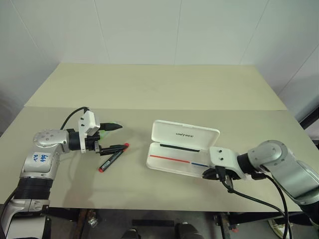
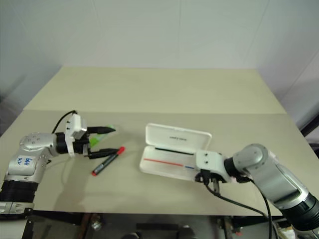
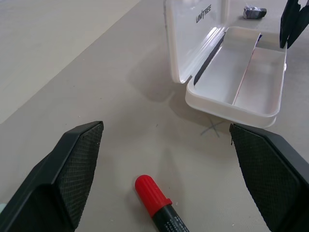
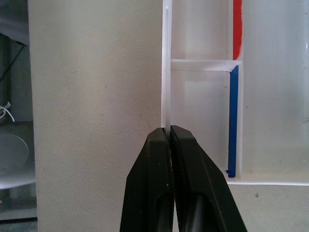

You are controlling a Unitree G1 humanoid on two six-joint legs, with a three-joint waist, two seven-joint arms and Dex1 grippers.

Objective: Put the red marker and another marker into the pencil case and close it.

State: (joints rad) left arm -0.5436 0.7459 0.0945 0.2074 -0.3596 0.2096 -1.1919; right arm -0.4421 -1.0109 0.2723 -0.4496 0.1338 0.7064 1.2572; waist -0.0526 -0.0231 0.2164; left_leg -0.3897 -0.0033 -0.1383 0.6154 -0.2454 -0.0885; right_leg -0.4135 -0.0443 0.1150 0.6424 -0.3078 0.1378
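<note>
From the head views, the case [image 1: 183, 148] is lying open on the tan table [image 1: 149, 89], lid tipped back, red and blue stripes showing in the tray, and nothing's sitting in it as far as I can see. The red marker [image 1: 112, 158] is lying on the table well to the left of the case, cap end pointing toward it. The left gripper [image 1: 115, 136] is hanging right over that marker's cap end with its fingers spread wide, and a bit of the green highlighter [image 2: 94, 140] is peeking out just behind those fingers. The right gripper [image 1: 213, 174] is sitting at the case's near right corner. Left wrist view: both pads [image 3: 79, 162] are standing wide apart, holding nothing, with the marker's red cap lying on the table between them and the open case farther out. Right wrist view: the fingers [image 4: 157, 174] are closed on the case's rim beside the blue stripe, gripping it.
</note>
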